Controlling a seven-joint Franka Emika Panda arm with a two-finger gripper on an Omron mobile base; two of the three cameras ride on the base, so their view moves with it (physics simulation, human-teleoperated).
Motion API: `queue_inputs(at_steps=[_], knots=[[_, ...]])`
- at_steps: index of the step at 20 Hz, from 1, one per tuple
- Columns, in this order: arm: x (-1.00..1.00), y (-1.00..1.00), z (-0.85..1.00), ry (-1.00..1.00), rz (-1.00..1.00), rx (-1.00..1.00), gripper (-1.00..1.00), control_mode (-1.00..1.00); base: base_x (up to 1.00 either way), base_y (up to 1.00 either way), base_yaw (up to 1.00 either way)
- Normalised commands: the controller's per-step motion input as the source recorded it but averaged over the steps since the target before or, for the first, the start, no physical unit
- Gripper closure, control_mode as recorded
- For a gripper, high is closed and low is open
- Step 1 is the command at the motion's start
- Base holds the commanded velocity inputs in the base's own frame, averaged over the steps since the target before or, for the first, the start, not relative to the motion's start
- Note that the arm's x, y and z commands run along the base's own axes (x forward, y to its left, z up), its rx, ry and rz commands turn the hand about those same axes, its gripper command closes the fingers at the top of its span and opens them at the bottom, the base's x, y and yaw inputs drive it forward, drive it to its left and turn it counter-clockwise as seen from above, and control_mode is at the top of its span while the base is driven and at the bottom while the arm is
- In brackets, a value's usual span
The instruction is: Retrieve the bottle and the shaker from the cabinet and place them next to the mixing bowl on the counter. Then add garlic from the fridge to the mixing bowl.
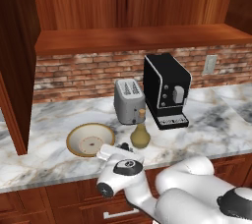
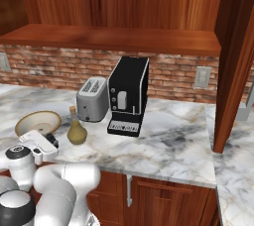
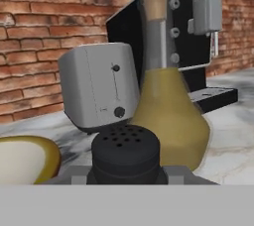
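White marble with grey veins is forming the counter (image 1: 206, 120), which is running below a red brick wall and a reddish-brown cabinet (image 1: 138, 39) with a thick plank shelf. On the counter, the olive-tan bottle (image 1: 140, 134) with its cork stopper is standing upright, just in front of a grey toaster (image 1: 129, 101) and to the left of a black coffee machine (image 1: 166, 90). The mixing bowl (image 1: 90, 138), cream inside with a golden-tan ring, is sitting just to the left of the bottle, near the counter's front edge.

The white arm is reaching low over the front edge, with the gripper (image 1: 124, 147) sitting between the bowl and the bottle. In the hand view, the small black shaker (image 3: 125, 153) with its perforated top is sitting close up at the bottom, between the two finger tips, and the bottle is standing directly behind it. The fingers appear to be clasping the shaker's sides, though the contact itself is mostly hidden. Whether the shaker's base is resting on the marble cannot be told.
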Motion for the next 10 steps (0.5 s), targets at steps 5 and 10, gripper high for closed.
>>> queue_inputs(at_steps=[5, 10], knots=[[0.31, -0.12, -0.27, 0.0, 0.0, 0.0, 1.0, -1.0, 0.0, 0.0, 0.0], [0.3, -0.1, -0.31, 0.0, 0.0, 0.0, 1.0, -1.0, 0.0, 0.0, 0.0]])
